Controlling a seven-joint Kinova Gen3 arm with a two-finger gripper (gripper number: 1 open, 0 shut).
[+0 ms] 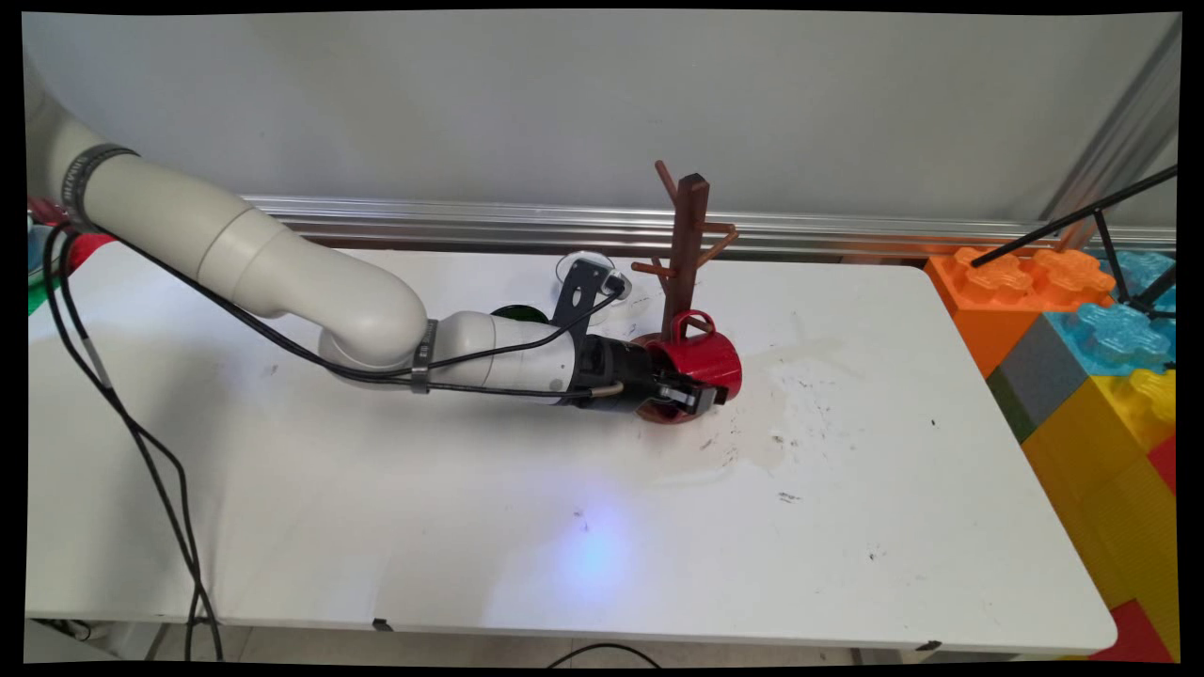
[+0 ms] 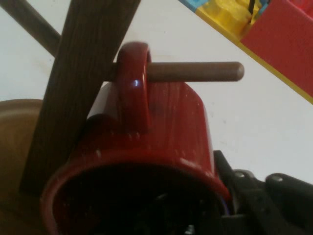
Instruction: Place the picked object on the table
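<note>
A red mug (image 1: 707, 362) hangs sideways by its handle from a low peg of a brown wooden mug tree (image 1: 689, 246), mouth towards the arm. In the hand view the mug's (image 2: 161, 132) handle is looped over a round peg (image 2: 208, 71) that juts from the tree's post (image 2: 80, 88). My gripper (image 1: 689, 395) is shut on the mug's wall at the rim, one finger inside the mouth and the other finger (image 2: 247, 196) outside. The inner finger is mostly hidden in the dark mouth.
Behind the arm stand a clear cup (image 1: 583, 266) and a dark green object (image 1: 515, 313). Large coloured toy blocks (image 1: 1082, 348) are stacked off the table's right end, with black rods (image 1: 1110, 209) over them. The tree's round base (image 2: 14, 147) sits left of the mug.
</note>
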